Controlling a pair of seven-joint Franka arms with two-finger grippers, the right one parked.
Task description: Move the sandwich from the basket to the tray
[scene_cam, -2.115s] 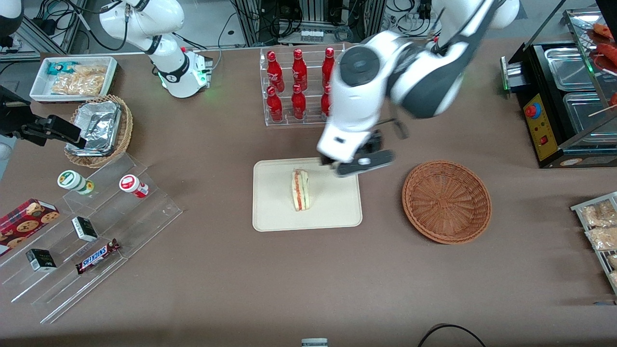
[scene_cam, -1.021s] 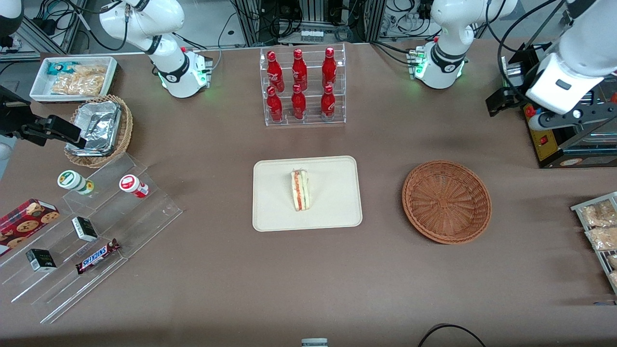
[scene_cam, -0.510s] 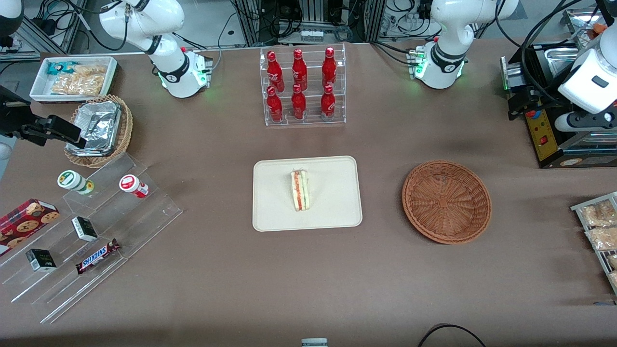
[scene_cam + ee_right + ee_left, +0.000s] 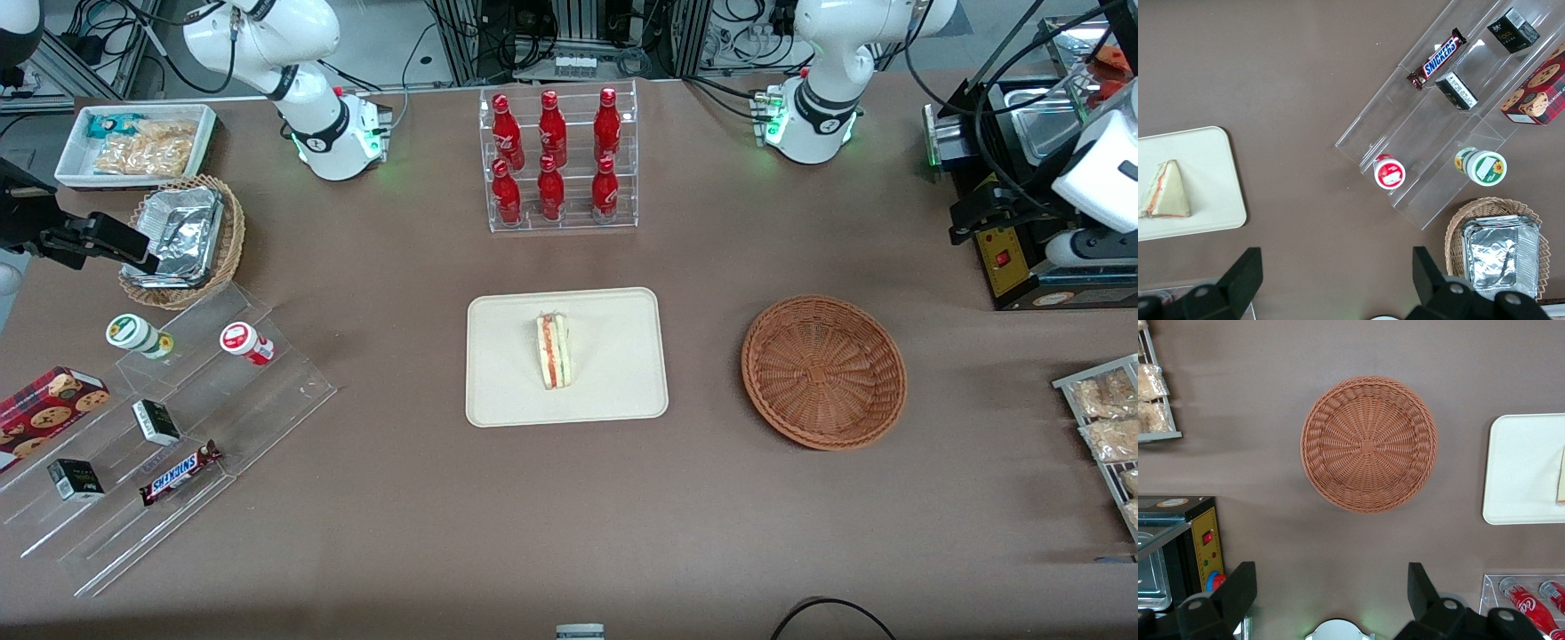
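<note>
Sandwich (image 4: 555,350): lies on the tray (image 4: 613,391), long axis toward the front camera
Basket (image 4: 823,371): holds nothing
Gripper (image 4: 1331,603): fingers spread, empty — high at the working arm's end, well apart from the sandwich

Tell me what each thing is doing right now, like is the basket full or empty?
sandwich: lying on the tray, cut edge up.
tray: flat on the table, holding only the sandwich.
basket: empty, upright.
gripper: open, holding nothing, high above the table toward the working arm's end.
red bottles: standing upright in their clear rack.
foil container: sitting in the lighter wicker basket.
</note>
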